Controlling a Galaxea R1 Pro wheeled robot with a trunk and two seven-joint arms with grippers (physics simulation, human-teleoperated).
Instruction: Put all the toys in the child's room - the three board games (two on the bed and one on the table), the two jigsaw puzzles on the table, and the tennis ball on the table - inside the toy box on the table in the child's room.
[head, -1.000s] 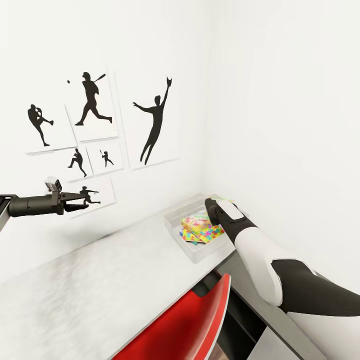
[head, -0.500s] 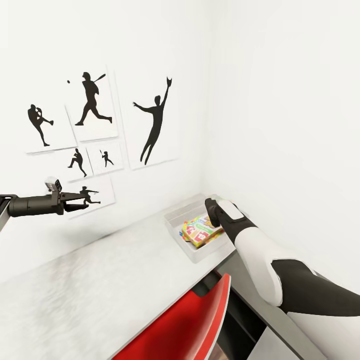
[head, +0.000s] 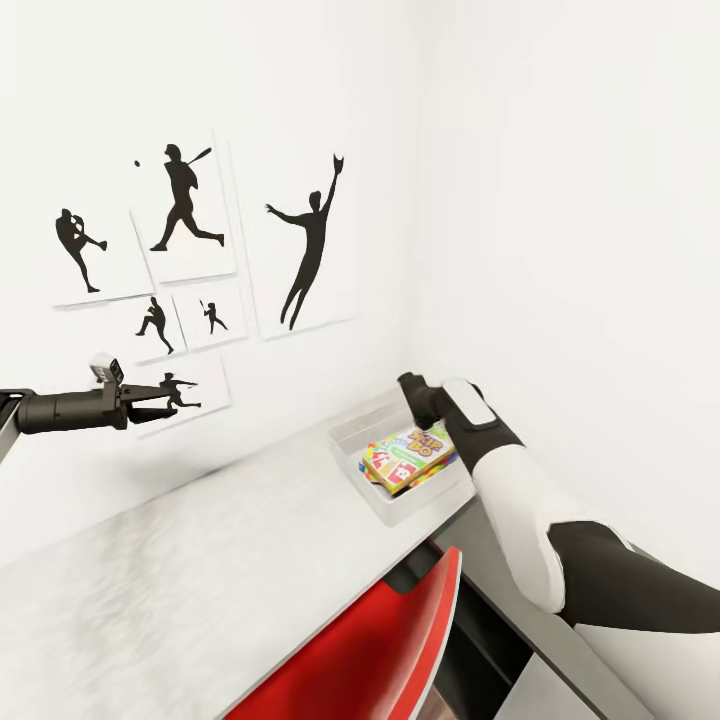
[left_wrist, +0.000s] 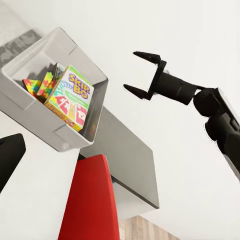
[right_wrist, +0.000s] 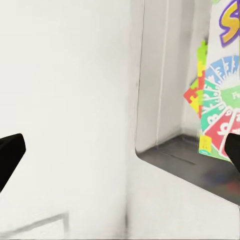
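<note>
A glossy green-and-white cardboard board game (head: 412, 455) lies atop a jigsaw puzzle (left_wrist: 41, 86) in the shallow grey toy box (head: 352, 437) at the bench's (head: 200, 570) two o'clock end, the right pincer (left_wrist: 141, 73) spread empty above, the left pincer (head: 165, 405) wide open, empty.

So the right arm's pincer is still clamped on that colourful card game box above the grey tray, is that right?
Not quite. The right pincer is open and holds nothing; the left wrist view shows its two fingers spread in the air beside the grey tray. The colourful game box is not above the tray but already lying inside it, on top of a jigsaw puzzle.
</note>
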